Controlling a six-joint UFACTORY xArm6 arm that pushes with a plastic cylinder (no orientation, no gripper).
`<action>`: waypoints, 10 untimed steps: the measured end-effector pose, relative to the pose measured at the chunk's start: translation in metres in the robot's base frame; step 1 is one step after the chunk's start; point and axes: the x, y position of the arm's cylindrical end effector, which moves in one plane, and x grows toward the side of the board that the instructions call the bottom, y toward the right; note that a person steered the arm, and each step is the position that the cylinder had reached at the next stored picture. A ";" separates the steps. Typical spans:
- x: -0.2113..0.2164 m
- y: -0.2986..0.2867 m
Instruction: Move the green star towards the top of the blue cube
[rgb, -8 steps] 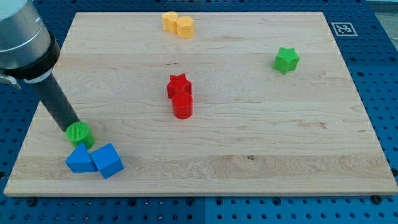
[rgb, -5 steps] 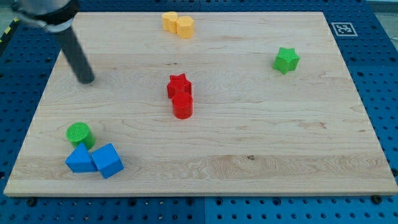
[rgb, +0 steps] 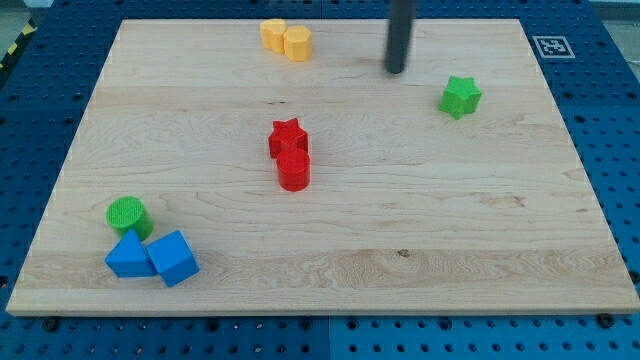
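The green star (rgb: 460, 97) lies near the view's upper right on the wooden board (rgb: 400, 210). The blue cube (rgb: 173, 257) sits at the lower left, touching a blue triangular block (rgb: 129, 255) on its left. A green cylinder (rgb: 127, 215) stands just above the blue pair. My tip (rgb: 396, 70) is on the board near the top, a short way to the upper left of the green star and apart from it. The rod rises out of the view's top.
A red star (rgb: 288, 136) and a red cylinder (rgb: 294, 170) touch each other at the board's middle. Two yellow blocks (rgb: 286, 39) sit together at the top edge. A fiducial tag (rgb: 552, 46) is off the board's top right corner.
My tip has swept from beside the green cylinder at the lower left, up and across the board to the top, left of the green star. No block has moved.
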 end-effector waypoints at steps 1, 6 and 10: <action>0.028 0.053; 0.182 0.069; 0.226 -0.060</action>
